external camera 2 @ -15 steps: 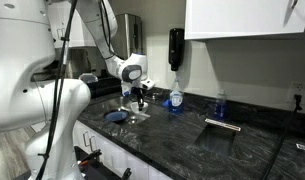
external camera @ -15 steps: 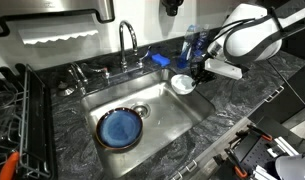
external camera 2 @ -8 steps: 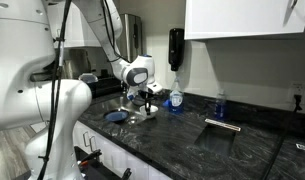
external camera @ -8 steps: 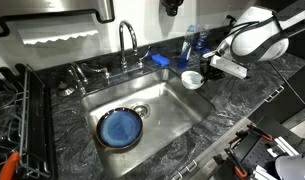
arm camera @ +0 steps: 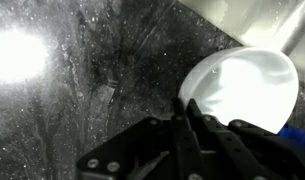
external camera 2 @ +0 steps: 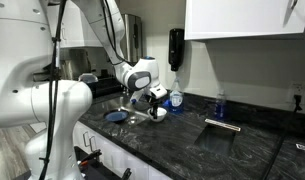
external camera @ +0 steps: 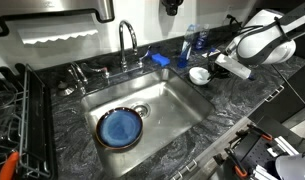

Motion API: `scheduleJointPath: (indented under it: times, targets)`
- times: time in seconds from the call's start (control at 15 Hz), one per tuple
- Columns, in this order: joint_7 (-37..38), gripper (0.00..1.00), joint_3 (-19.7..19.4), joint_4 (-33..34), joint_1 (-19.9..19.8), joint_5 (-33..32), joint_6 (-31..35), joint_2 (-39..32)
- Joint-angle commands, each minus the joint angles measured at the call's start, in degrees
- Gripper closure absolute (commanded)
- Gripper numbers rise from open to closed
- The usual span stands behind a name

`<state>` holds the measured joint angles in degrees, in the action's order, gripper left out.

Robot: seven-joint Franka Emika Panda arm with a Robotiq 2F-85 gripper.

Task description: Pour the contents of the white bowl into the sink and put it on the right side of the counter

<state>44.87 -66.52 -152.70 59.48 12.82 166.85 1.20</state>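
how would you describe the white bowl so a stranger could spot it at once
Find the steel sink set in the dark marbled counter, then look just past the basin's edge on the side away from the dish rack. The white bowl is there, held at its rim by the claw: small and pale, unlike the larger dark-blue plate inside the basin.

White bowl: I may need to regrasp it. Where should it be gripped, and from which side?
Probably best to pinch the thin rim of the white bowl from above, one finger inside and one outside. It is upright and open-topped, and the gripper appears to hold its near rim that way.
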Motion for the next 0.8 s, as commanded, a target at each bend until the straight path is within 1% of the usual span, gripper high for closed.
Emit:
scheduleJointPath:
  times: [0.0,0.07,0.13,0.2,0.27,0.33,0.4,0.47,0.6,0.67,0.73]
  targets:
    - [1.9,0.98,-0.2,-2.5,-3.7,-2.6,3.8,0.9]
    - [-1.8,0.98,9.7,-2.6,-13.5,2.2,4.3,-0.3]
    - [-2.0,0.98,11.1,-2.7,-15.7,2.7,4.4,-0.2]
    - [-2.5,0.98,14.7,-3.0,-19.8,3.5,4.7,-0.1]
    - [0.6,0.98,7.5,-3.5,-14.2,-0.6,4.9,1.0]
    - [0.7,0.98,8.7,-3.3,-16.3,-1.0,4.7,0.8]
    - [-2.7,0.98,18.9,-3.0,-26.3,3.2,4.6,0.0]
    - [-3.0,0.98,20.5,-2.8,-28.4,3.5,4.0,0.1]
    - [-3.7,0.98,28.1,-3.0,-36.8,4.2,3.7,0.2]
    - [-1.1,0.98,20.9,-3.2,-30.3,0.5,3.2,1.0]
    - [-1.1,0.98,22.4,-3.2,-32.2,-0.4,3.0,0.9]
